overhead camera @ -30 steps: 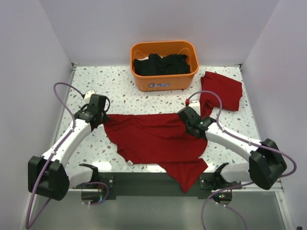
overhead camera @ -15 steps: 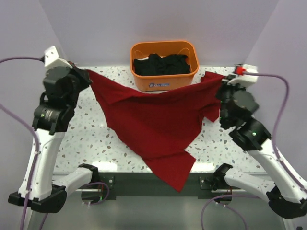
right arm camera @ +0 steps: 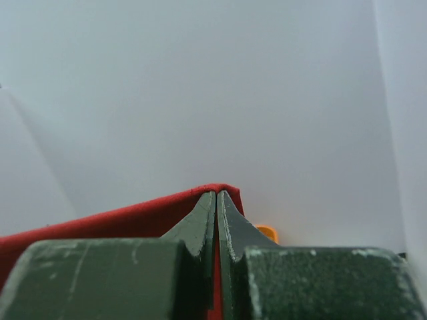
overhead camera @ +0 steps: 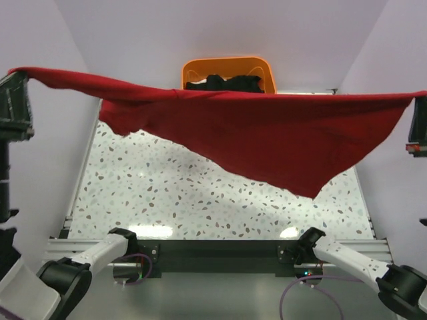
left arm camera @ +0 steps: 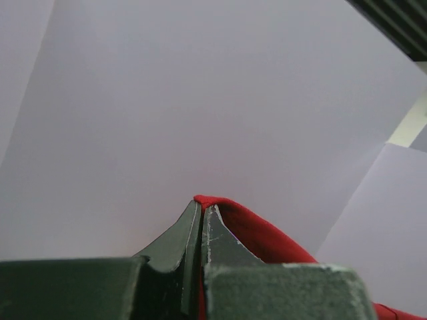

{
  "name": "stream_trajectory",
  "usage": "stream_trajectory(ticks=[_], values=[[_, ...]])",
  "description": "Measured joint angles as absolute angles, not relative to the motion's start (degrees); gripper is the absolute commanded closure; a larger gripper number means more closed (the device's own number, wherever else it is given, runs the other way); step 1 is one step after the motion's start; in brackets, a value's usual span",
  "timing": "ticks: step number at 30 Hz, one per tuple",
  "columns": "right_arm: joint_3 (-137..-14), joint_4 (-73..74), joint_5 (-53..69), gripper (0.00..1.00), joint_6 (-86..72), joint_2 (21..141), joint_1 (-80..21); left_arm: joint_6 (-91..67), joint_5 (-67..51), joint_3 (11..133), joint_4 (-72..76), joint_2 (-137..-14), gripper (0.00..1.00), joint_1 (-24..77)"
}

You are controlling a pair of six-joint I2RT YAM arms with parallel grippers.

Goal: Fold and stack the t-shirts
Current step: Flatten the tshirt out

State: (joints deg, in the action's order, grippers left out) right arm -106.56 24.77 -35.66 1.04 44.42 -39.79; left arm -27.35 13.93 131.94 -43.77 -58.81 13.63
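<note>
Whereas a second ago it lay crumpled on the tabletop [overhead camera: 167, 200], the t-shirt [overhead camera: 267, 133] now hangs stretched across the upper frame, left and right jaws clamped on its corners. Ready for laying flat, likely.

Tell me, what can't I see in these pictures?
Top view: the stretched red t-shirt hides the front of the orange basket and the far end of the table.
Wrist views: the left hand and right hand pinch shirt corners against bare wall; little below them shows but a bit of the orange basket.
Top view: the picture edges cut off most of both hands.
The shirt's neck label shows in no view.
</note>
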Motion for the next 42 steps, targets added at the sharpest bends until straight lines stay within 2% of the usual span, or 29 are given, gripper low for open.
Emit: stream_trajectory(ticks=[6, 12, 16, 22, 27, 33, 39, 42], values=[[-111.68, 32.42, -26.11, 1.0, -3.77, 42.41, -38.83, -27.4, 10.11, 132.94, -43.38, -54.35, 1.0, 13.63], [-111.63, 36.47, -23.81, 1.0, -6.0, 41.69, -37.04, -27.35, 8.86, 133.36, -43.38, -54.68, 1.0, 13.63], [-109.62, 36.86, -25.98, 1.0, -6.24, 41.69, -37.06, -26.76, 9.54, 132.4, -42.44, -55.81, 1.0, 13.63], [-99.04, 33.39, -37.52, 1.0, -5.48, 44.07, -37.08, -24.95, 14.83, 124.4, -36.93, -61.34, 1.0, 13.63], [-86.46, 26.41, -44.71, 1.0, -5.26, 54.06, -34.98, -24.23, 20.45, 105.95, -28.77, -69.69, 1.0, 13.52], [-73.34, 20.45, -36.23, 1.0, -10.17, 73.93, -22.28, -24.38, 22.11, 81.41, -22.28, -85.78, 1.0, 11.38], [-72.07, 14.94, -28.77, 1.0, -12.01, 93.69, -16.43, -24.43, 19.9, 80.71, -19.22, -102.76, 1.0, 8.75], [-73.95, 12.99, -26.72, 1.0, -11.88, 100.01, -15.42, -24.38, 18.63, 81.78, -16.99, -106.94, 1.0, 8.6]])
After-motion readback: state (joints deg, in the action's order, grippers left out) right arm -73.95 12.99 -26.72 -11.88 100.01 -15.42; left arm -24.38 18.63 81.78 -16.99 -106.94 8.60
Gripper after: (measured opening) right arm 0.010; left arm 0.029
